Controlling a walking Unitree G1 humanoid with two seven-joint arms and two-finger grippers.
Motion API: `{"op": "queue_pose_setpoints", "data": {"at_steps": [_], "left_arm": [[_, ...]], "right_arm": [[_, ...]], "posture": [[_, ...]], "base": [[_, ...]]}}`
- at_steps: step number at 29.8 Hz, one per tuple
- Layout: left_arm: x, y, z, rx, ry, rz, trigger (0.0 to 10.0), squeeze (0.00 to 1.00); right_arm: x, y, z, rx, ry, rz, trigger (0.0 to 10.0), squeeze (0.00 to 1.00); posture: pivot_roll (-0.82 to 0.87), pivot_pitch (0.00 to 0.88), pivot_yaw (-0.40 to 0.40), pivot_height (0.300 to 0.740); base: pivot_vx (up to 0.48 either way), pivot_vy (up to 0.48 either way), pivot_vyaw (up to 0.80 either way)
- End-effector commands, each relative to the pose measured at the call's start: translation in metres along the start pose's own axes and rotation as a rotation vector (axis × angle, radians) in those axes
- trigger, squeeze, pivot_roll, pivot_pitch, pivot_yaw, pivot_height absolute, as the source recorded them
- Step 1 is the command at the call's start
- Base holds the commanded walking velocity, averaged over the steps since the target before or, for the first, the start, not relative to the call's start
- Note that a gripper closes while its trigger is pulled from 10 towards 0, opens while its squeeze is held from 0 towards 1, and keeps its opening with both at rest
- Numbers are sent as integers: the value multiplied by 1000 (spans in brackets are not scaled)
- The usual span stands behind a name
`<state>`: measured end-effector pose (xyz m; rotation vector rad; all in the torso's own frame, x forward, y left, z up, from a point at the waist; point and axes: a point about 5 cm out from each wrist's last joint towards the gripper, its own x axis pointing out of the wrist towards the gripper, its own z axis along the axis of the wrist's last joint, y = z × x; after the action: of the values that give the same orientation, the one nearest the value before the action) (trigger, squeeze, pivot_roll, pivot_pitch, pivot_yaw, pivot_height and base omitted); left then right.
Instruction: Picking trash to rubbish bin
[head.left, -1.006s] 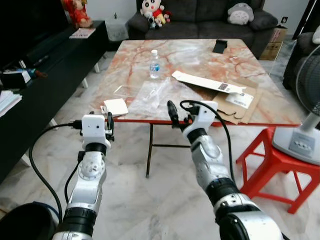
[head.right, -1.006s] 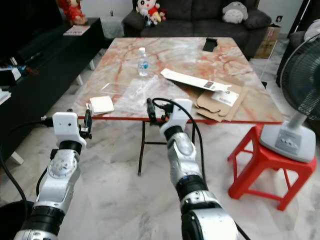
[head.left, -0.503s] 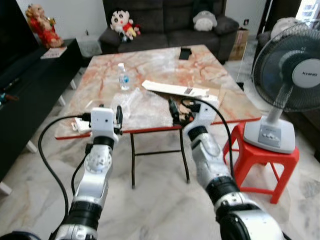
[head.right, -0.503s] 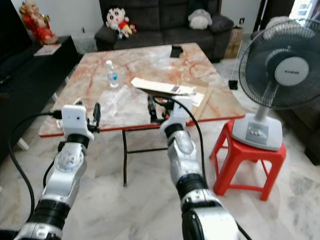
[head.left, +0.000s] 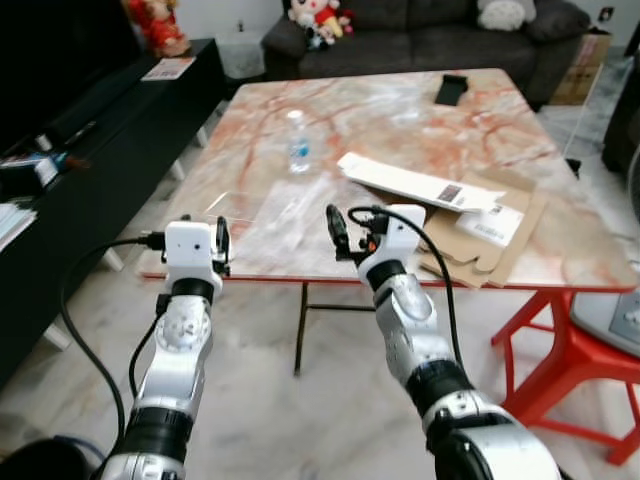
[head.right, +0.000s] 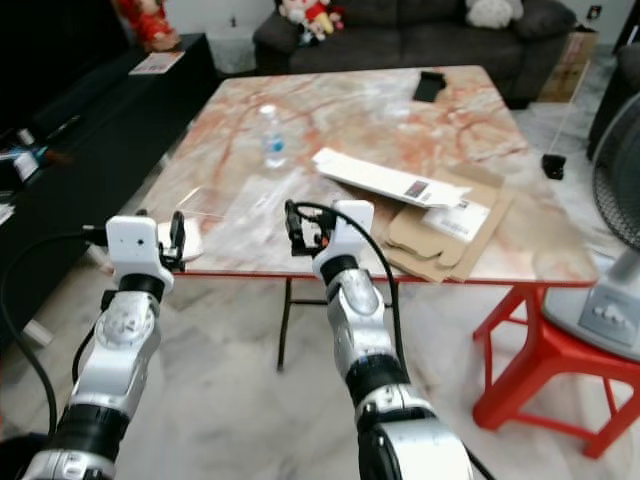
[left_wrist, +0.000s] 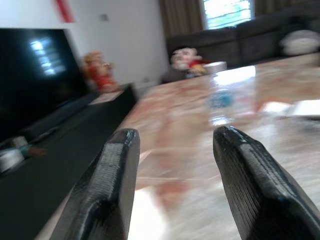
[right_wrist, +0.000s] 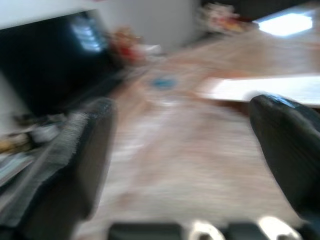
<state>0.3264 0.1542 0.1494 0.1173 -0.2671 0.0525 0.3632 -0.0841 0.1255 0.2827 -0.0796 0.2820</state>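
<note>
The robot stands at the near edge of a marble-topped bench (head.left: 480, 130), both silver arms raised in front of it. The left end effector (head.left: 221, 243) sits just at the bench's near edge, its two black fingers (left_wrist: 112, 190) spread apart with nothing between them. The right end effector (head.left: 336, 230) is held up over the same edge, a little further along, and its fingers (right_wrist: 287, 145) stand wide apart as well, empty; that wrist picture is blurred, so little else can be made out there. The trash lies spread on the bench: a clear plastic bag (head.left: 285, 210) flat on the top between the two end effectors and slightly beyond them, a small plastic water bottle (head.left: 298, 142) upright further back, a long white box with a label (head.left: 415, 183) lying across flattened brown cardboard (head.left: 490, 235) off to the robot's right, and a white folded item (head.right: 186, 240) at the near left corner, mostly behind the left wrist. A dark phone-like thing (head.left: 452, 89) lies at the far side of the bench. Beyond it is a dark sofa (head.left: 420, 30) with soft toys (head.left: 312, 17), a black cabinet (head.left: 90, 140) runs along the left, and a red stool (head.left: 580, 370) stands on the marble floor (head.left: 260, 400) to the right.
</note>
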Motion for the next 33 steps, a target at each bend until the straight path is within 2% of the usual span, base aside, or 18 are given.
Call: {"op": "queue_pose_setpoints", "data": {"at_steps": [1, 5, 10, 14, 18, 25, 28, 33], "left_arm": [[3, 9, 6, 22, -24, 23, 10000, 0], [2, 10, 7, 24, -28, 27, 10000, 0], [1, 11, 8, 24, -33, 32, 10000, 0], [0, 10, 8, 18, -36, 41, 10000, 0], [0, 10, 8, 15, -40, 47, 10000, 0], [0, 12, 7, 16, -37, 62, 10000, 0], [-1, 11, 7, 38, -42, 56, 10000, 0], [-3, 10, 6, 29, -39, 42, 10000, 0]], "right_arm": [[4, 15, 3, 5, -17, 40, 10000, 0], [4, 20, 1, -17, -12, 59, 10000, 0], [4, 22, 0, 2, -11, 72, 10000, 0], [4, 25, 0, -41, -13, 100, 10000, 0], [4, 28, -2, -39, 4, 109, 10000, 0], [3, 29, -4, -10, 13, 109, 10000, 0], [4, 27, -2, 23, 12, 94, 10000, 0], [4, 27, -2, 22, 12, 97, 10000, 0]], "posture": [[119, 0, 78, 740], [122, 0, 74, 740], [122, 0, 68, 740], [120, 0, 63, 740], [120, 0, 57, 740], [122, 0, 50, 740], [125, 0, 49, 740], [128, 0, 50, 740]], "base": [[461, 0, 0], [456, 0, 0], [454, 0, 0], [442, 0, 200], [415, 0, 584], [388, 0, 0], [0, 0, 0], [0, 0, 0]]}}
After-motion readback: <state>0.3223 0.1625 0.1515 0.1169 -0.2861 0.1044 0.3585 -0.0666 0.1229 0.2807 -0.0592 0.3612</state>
